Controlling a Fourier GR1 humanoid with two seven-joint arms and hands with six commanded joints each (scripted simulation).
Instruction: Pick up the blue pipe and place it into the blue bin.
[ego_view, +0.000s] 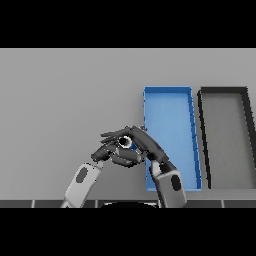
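Note:
Only a small round end of the blue pipe (124, 142) shows, a pale ring round a dark centre with a bit of blue beside it, just left of the blue bin (170, 105). My right hand (146, 144) reaches in from the lower right, and its fingers and thumb curl round that end. My left hand (106, 152) lies close beside it on the left with its fingers relaxed, right under the right hand's fingers. The rest of the pipe is hidden by the two hands. The blue bin is a long open tray with nothing in it.
A black bin (227, 150) of the same long shape stands right of the blue bin, almost touching it. The grey table (65, 100) stretches away to the left and behind the hands.

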